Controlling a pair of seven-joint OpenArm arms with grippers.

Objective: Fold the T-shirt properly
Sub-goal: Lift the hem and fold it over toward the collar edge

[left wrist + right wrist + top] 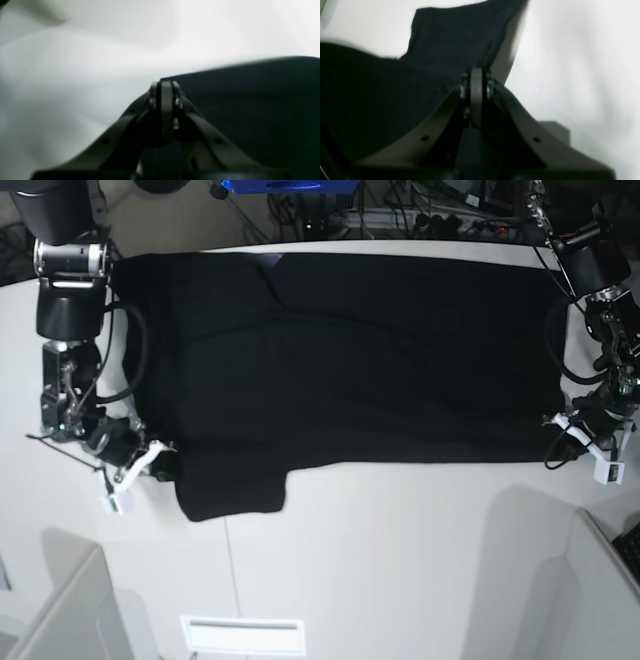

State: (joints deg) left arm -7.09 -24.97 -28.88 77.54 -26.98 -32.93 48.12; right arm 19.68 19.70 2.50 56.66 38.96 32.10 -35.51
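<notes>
T-shirt [350,360]: lay spread across the white table [400,560], plain black side up; one sleeve stuck out just beside the right fingers.
Right gripper [476,75]: jaws were pressed together on the black cloth at the shirt's edge; the sleeve rose beyond the fingertips, with bare table on the far side.
Left gripper [166,86]: jaws were closed flat against each other at the shirt's corner; dark cloth lay to one side of the fingers, white table to the other; whether cloth sat between them could not be told.
</notes>
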